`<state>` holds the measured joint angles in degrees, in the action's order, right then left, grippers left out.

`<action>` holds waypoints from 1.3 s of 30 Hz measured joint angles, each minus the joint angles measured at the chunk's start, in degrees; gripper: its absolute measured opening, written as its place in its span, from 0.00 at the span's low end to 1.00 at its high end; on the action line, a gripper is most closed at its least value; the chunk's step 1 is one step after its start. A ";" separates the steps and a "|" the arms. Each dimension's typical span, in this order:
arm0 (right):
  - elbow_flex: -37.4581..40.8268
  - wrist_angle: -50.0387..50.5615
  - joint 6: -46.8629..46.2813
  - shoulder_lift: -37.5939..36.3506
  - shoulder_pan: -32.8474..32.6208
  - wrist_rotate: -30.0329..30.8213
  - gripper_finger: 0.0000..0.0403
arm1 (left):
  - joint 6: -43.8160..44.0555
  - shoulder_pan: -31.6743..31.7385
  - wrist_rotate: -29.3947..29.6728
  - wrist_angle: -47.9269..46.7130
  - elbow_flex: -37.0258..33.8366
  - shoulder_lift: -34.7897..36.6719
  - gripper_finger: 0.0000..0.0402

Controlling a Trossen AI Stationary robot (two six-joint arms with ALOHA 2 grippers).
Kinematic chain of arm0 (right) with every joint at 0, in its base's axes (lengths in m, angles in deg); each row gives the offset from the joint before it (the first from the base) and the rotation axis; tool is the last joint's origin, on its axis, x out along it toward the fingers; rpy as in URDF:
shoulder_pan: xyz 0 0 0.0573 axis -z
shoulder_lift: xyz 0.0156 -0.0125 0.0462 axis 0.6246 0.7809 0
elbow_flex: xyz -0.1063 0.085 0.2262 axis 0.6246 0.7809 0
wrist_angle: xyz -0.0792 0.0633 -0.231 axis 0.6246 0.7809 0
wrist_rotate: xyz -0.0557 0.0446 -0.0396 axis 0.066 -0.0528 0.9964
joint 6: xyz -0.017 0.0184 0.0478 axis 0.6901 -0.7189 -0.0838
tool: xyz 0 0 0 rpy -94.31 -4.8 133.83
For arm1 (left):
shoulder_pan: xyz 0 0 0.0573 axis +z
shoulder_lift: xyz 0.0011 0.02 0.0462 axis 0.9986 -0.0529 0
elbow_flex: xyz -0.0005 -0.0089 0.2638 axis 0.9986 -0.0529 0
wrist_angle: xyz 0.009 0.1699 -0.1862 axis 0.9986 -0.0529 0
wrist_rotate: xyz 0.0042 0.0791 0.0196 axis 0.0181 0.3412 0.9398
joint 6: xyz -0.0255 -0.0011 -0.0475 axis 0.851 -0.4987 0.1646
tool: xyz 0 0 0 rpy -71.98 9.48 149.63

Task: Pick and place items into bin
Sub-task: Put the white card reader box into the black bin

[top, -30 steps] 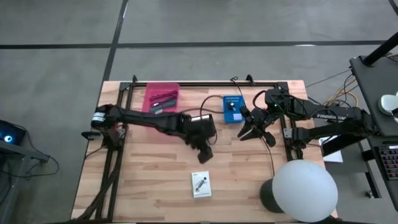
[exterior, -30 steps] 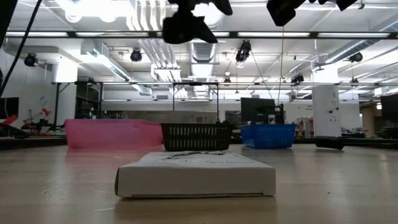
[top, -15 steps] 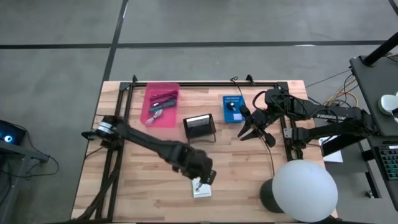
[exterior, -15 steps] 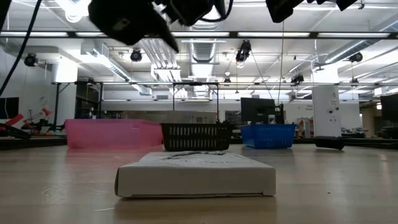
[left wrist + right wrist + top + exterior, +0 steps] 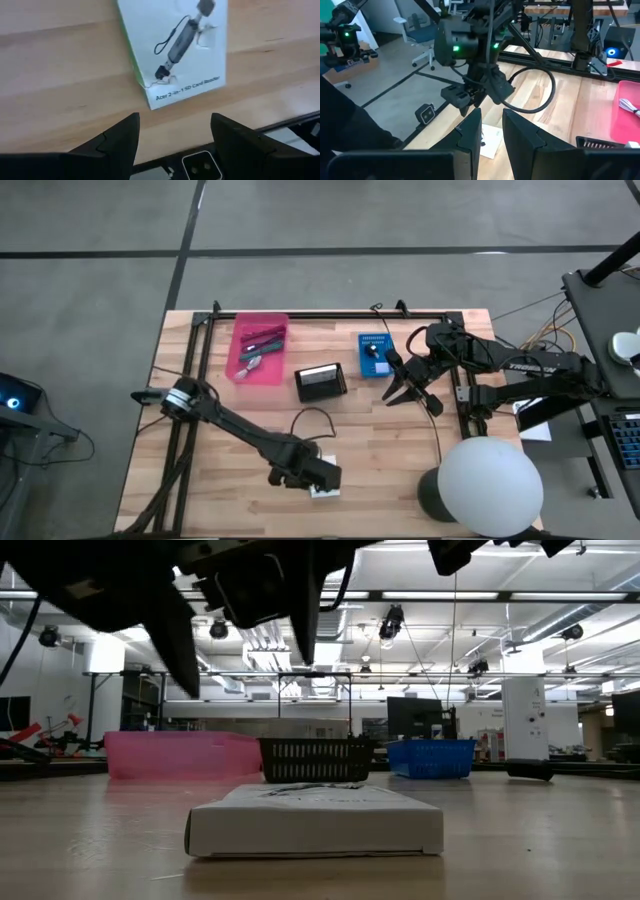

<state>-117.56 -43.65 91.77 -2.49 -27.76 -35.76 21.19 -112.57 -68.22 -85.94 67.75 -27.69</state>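
white flat packet (image 5: 172,47), printed with a dark card-reader stick, lies on the wooden table (image 5: 400,470) just ahead of the left gripper (image 5: 172,131), whose spread fingers (image 5: 120,135) hold nothing. it sits at six o'clock; right gripper (image 5: 403,392), at two o'clock, is narrowly parted and empty.

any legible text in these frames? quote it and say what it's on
"Acer 2-in-1 SD Card Reader" – printed on the white packet lying on the table, below the picture of the reader; left wrist view, just ahead of the open left claw.
White lettering on the right arm, high view: too small to read.
Blue bin, pink bin, black basket: no readable text.
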 joint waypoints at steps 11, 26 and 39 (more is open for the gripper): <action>0.00 3.16 1.38 -0.02 0.02 1.49 0.17 | 2.79 -0.39 -0.20 3.54 -2.01 -3.44 0.57; 0.00 4.05 2.74 -0.02 0.02 1.47 0.17 | 2.79 -0.49 -2.03 5.27 -2.98 -5.88 0.57; 0.00 4.08 3.88 -0.02 0.02 1.47 0.17 | 2.57 -0.50 -2.82 8.66 -3.92 -6.72 0.47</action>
<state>-117.56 -39.57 95.65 -2.51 -27.74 -34.29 23.76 -113.07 -71.03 -77.28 63.84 -34.41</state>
